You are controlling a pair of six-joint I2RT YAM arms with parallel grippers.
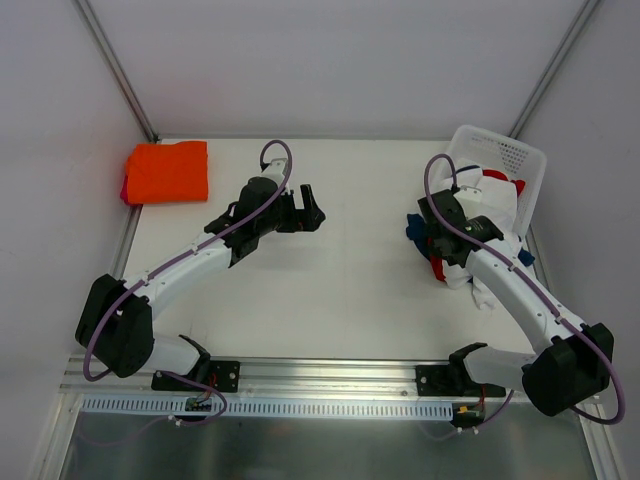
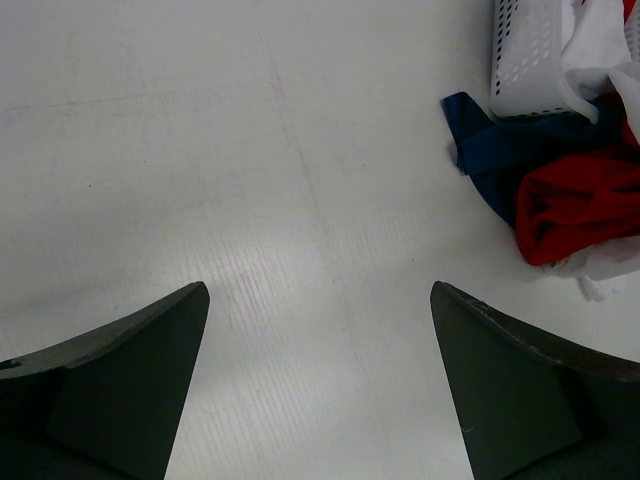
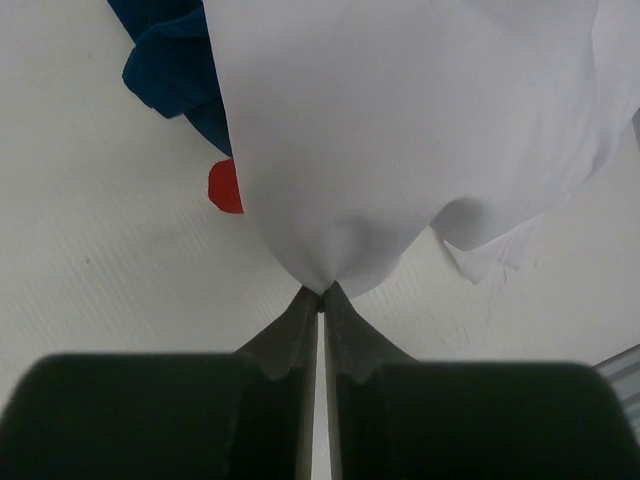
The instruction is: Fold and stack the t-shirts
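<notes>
A heap of t-shirts spills from a tipped basket at the right: a white t-shirt (image 3: 400, 130), a blue one (image 3: 170, 60) and a red one (image 2: 580, 205). My right gripper (image 3: 322, 290) is shut on a pinch of the white t-shirt, which drapes down from its fingertips. In the top view that gripper (image 1: 447, 240) sits over the heap. A folded orange t-shirt (image 1: 168, 171) lies at the far left corner. My left gripper (image 1: 312, 208) hangs open over bare table at the middle, fingers (image 2: 130, 370) wide apart, nothing between them.
The white perforated basket (image 1: 515, 160) lies tilted at the far right corner, against the wall. A red edge (image 1: 125, 190) shows under the orange t-shirt. The table's front rail (image 1: 320, 400) runs along the near edge by the arm bases.
</notes>
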